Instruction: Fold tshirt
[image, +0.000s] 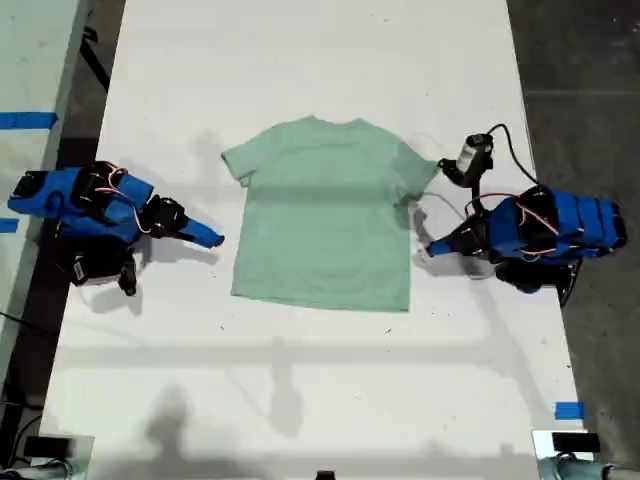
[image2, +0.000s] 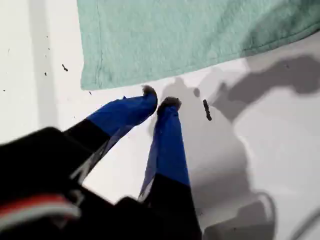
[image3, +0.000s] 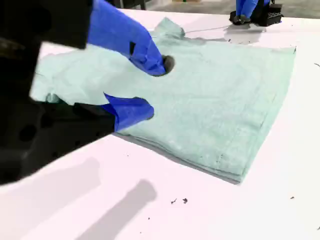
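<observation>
— Where's the tshirt (image: 325, 215)?
— Flat on the table (image: 300, 60), between both arms. My first gripper (image2: 160, 98) is pinched empty beside it; my second gripper (image3: 152, 87) gapes. Touching cloth? Can't tell

White desk (image: 320, 400) carries the scene. Blue tape (image: 569, 410) on its edge, well apart from either end effector. Blue tape strip (image: 28, 120) on the adjoining surface at the exterior view's left. Dark floor (image: 580, 80) at the exterior view's right. Small dark specks (image3: 179, 201) on the desk.
</observation>
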